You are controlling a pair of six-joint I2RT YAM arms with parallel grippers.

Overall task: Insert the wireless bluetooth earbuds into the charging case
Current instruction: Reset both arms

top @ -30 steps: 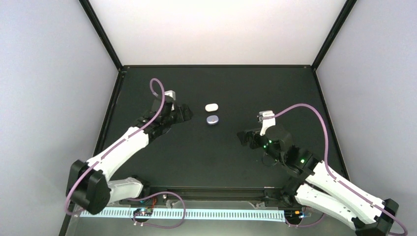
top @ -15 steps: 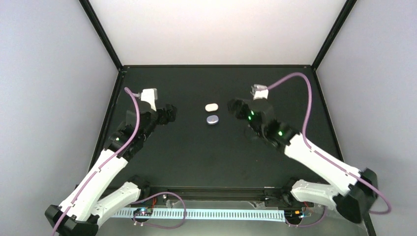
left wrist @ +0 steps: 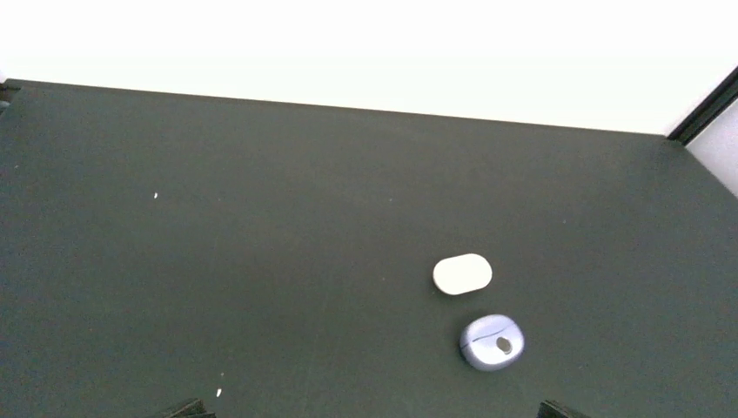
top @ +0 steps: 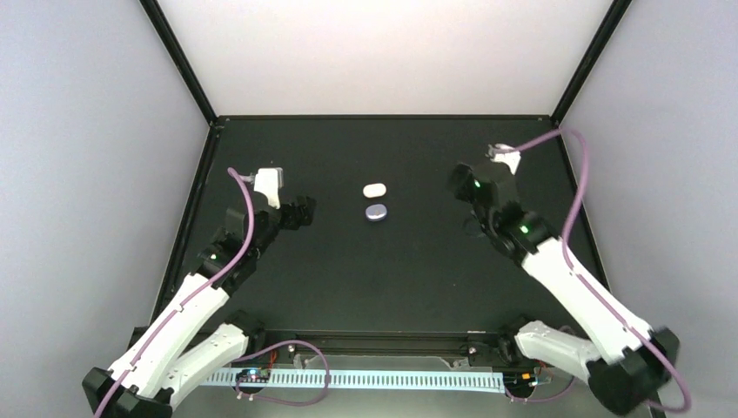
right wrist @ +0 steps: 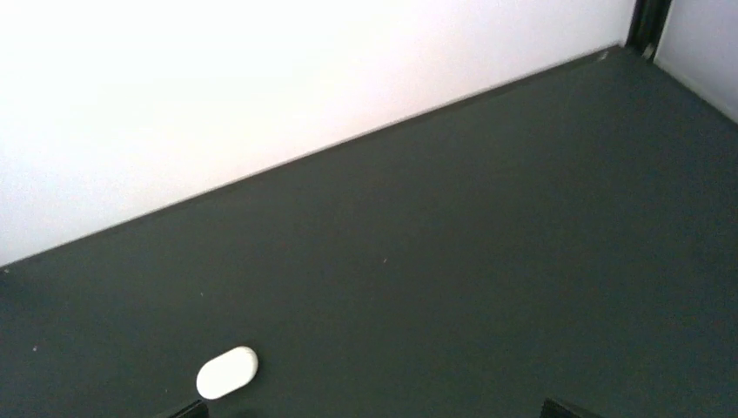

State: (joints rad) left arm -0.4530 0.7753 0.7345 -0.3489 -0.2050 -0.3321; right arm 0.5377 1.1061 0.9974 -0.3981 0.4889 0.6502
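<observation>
white case (top: 374,189) and purple case (top: 376,212) lie shut (buds unseen, likely stowed); left gripper (top: 305,210), right gripper (top: 458,178) spread, empty.

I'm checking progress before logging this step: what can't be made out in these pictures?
Earbuds: seen in no view; the white case and purple case look shut, so their lids would hide any inside.
Purple case: outside the right wrist view's frame.
Jaws: both wrist views' bottom edges cut off all but the tips.
</observation>
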